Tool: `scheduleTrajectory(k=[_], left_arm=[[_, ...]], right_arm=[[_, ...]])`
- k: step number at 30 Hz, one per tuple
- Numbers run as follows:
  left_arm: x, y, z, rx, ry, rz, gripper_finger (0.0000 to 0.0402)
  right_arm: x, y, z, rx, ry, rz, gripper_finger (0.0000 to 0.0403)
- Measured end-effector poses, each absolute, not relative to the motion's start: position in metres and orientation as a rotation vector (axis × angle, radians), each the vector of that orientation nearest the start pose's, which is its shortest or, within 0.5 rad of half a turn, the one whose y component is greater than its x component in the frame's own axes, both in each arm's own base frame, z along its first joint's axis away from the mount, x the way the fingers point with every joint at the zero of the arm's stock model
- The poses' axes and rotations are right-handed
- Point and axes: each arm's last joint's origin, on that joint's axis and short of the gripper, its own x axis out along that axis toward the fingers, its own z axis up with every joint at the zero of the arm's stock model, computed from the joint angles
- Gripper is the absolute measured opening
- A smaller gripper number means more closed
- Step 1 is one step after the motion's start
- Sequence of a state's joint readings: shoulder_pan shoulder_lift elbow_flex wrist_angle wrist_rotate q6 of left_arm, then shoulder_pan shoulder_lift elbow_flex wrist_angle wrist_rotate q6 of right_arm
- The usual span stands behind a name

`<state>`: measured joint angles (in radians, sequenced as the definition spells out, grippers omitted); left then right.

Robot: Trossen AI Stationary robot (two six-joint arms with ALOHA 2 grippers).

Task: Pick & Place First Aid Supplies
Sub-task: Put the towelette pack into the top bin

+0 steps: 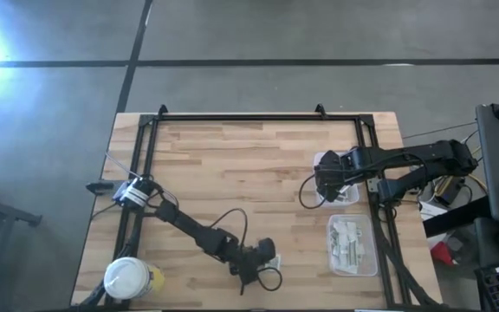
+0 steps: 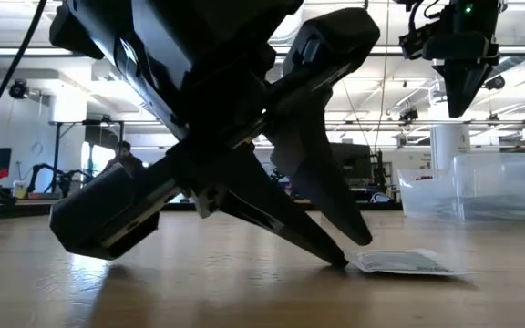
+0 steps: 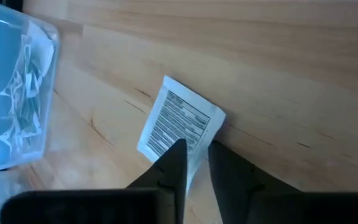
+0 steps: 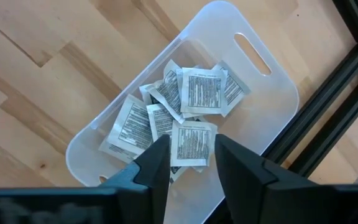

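Note:
One of the first aid supplies, a square white packet [image 3: 179,118] with dark print, lies flat on the wooden table [image 1: 232,165] near its front edge and also shows in the low view [image 2: 408,262]. My left gripper [image 3: 196,165] slants down at it, the fingers a narrow gap apart on either side of the packet's near edge. My right gripper [image 4: 190,163] hangs open, with nothing between its fingers, above a clear tub [image 4: 272,81] holding several more white packets [image 4: 201,93]. My left gripper has the packet's near edge [image 3: 194,155] showing in the gap between its fingers. One fingertip [image 2: 340,261] is down at the table by that edge, and the other [image 2: 363,239] stands just above it. Whether either finger touches the packet, I cannot tell.
A second clear tub [image 1: 372,260] with pale narrow strips stands near the front right, just in front of the first tub. A white-lidded round jar [image 1: 128,279] sits at the front left. Black frame rails [image 1: 258,117] run along the far, left and right sides.

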<state>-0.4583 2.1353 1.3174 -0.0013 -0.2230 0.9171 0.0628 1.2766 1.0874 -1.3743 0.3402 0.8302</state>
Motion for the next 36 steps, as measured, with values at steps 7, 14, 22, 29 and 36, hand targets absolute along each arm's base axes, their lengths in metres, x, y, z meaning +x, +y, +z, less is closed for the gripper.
scheduleTrajectory(k=[7, 14, 22, 29, 36], left_arm=[[0.395, -0.188, 0.116, 1.132, 0.646, -0.575, 0.0007], [0.394, -0.187, 0.121, 1.037, 0.658, -0.526, 0.0001], [0.388, -0.184, 0.152, 0.812, 0.657, -0.440, 0.0000], [0.385, -0.181, 0.180, 0.694, 0.595, -0.409, 0.0000], [0.379, -0.171, 0.199, 0.594, 0.568, -0.385, 0.0000]], right_arm=[[0.196, 0.003, 0.274, 0.345, 1.320, -0.819, 0.0112], [0.196, 0.005, 0.273, 0.407, 1.366, -0.758, 0.0103], [0.200, 0.022, 0.288, 0.360, 1.353, -0.601, 0.0085], [0.210, 0.057, 0.293, 0.263, 1.221, -0.373, 0.0069], [0.212, 0.099, 0.281, 0.117, 1.070, -0.152, 0.0063]])
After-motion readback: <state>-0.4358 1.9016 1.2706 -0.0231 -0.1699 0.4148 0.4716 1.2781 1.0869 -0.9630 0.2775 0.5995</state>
